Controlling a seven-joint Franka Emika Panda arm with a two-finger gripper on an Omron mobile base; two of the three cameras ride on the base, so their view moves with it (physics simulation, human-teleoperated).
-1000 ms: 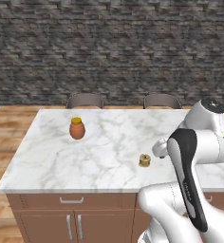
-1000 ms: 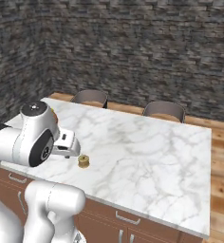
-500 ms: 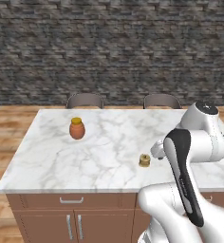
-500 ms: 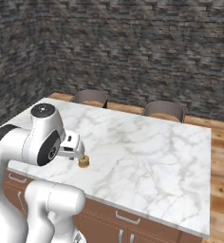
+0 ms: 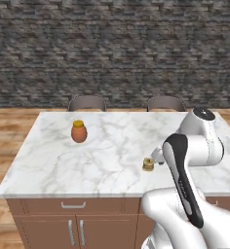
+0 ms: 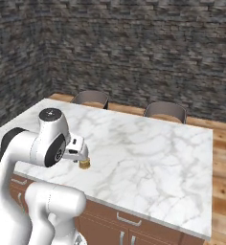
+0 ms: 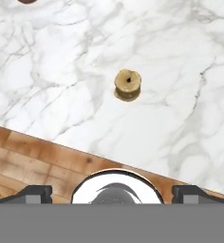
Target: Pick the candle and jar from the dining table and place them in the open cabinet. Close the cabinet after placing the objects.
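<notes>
The hand (image 7: 112, 192), jaws spread wide, points down above the candle (image 7: 127, 85).

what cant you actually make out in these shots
- Pincer: in the left base view the arm's own body hides it.
- Candle: in the right base view, partly covered by the hand.
- Chairs: only the backrests show behind the dining table.

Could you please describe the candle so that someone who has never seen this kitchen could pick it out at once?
Find the white marble dining table in front of the stone wall. Near its front edge, beside the robot's arm, stands the candle, a tiny squat tan-gold spool with a dark hole on top. The orange pot, further back, is taller, rounder and yellow-lidded.
</notes>
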